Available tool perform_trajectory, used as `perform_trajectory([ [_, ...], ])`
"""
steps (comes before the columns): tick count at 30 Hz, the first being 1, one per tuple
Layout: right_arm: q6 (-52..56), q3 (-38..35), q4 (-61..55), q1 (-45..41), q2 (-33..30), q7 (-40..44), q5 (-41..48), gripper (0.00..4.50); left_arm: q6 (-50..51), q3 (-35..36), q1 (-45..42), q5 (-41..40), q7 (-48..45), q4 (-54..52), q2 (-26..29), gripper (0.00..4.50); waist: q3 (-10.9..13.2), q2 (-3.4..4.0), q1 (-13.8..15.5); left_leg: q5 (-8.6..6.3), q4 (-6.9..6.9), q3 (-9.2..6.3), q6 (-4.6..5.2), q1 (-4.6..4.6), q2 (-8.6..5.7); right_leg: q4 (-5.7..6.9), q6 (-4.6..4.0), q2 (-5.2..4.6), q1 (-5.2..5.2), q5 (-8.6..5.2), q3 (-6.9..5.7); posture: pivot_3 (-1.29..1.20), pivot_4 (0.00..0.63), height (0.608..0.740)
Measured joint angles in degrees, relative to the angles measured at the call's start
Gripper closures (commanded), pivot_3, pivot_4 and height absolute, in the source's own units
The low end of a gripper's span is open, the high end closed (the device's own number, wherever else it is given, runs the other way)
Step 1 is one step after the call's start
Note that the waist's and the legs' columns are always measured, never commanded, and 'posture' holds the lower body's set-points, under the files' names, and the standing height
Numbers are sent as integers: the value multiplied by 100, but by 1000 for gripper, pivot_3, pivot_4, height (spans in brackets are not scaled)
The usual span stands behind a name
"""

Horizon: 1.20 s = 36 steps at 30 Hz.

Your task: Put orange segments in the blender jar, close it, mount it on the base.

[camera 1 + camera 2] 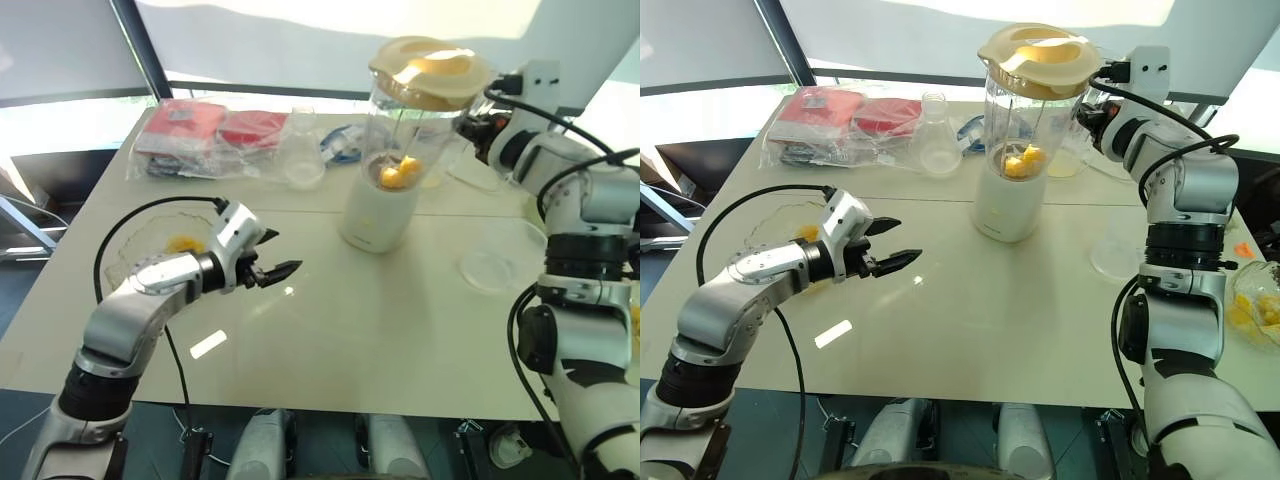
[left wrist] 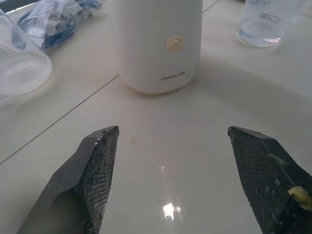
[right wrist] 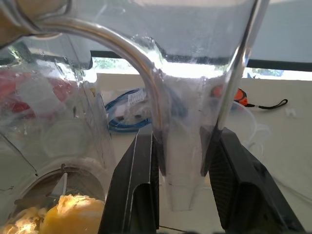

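Risk here lies at the handle (image 3: 152,73): the right gripper (image 1: 468,127) is clamped on it, and a sideways pull before letting go could, by my judgement, twist the blender jar (image 1: 405,130) off its seat or tip the whole blender. The jar stands on the base (image 1: 378,215) toward the far edge of the table (image 1: 350,350), lid (image 1: 430,70) on, orange segments (image 1: 397,173) at its bottom. The left gripper (image 1: 283,252), fingers spread wide and empty, hovers left of the table's middle beside a clear dish (image 1: 125,250) holding one orange piece (image 1: 183,243).
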Motion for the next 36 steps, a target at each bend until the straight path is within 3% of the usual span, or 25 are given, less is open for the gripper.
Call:
perform_trajectory([
  [26, 558, -74, -503, 36, 330, -700, -109, 3653, -80, -21, -131, -74, 26, 258, -315, 791, -9, -15, -13, 0, 0, 1, 0, 32, 2, 11, -2, 2, 23, -1, 1, 0, 150, 740],
  [33, 830, 351, -327, 598, 346, -589, -236, 137, 19, 81, -288, -197, 45, 371, -368, 760, -5, -11, -16, 1, -2, 4, -1, 14, 2, 14, -1, 4, 3, 0, 5, 0, 150, 740],
  [36, 839, 362, -409, 610, 226, -583, -280, 60, 13, 86, -288, -198, 36, 397, -369, 760, -4, -10, -6, 3, -1, 3, -4, -9, 1, 16, -1, 3, -19, 0, 4, 0, 150, 740],
])
